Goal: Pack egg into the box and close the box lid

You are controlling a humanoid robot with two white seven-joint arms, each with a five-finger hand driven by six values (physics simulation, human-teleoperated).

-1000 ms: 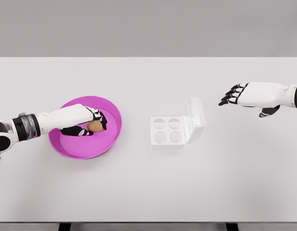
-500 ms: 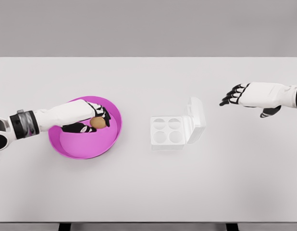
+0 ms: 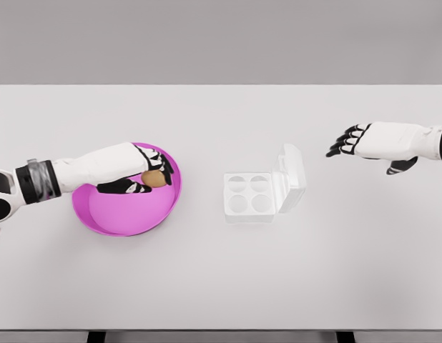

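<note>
Egg (image 3: 155, 179), brown, sits clasped in the curled fingers of the left hand (image 3: 139, 171) over the pink bowl (image 3: 128, 218). Well to its right the white box (image 3: 255, 194) stands with lid raised. Beyond it, the right hand (image 3: 364, 141) hovers, fingers spread, empty.

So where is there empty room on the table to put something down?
Bare table all along the front, across the back, and between the pink bowl and the egg box. The bowl is crowded: the left robot hand holds the egg there.
</note>
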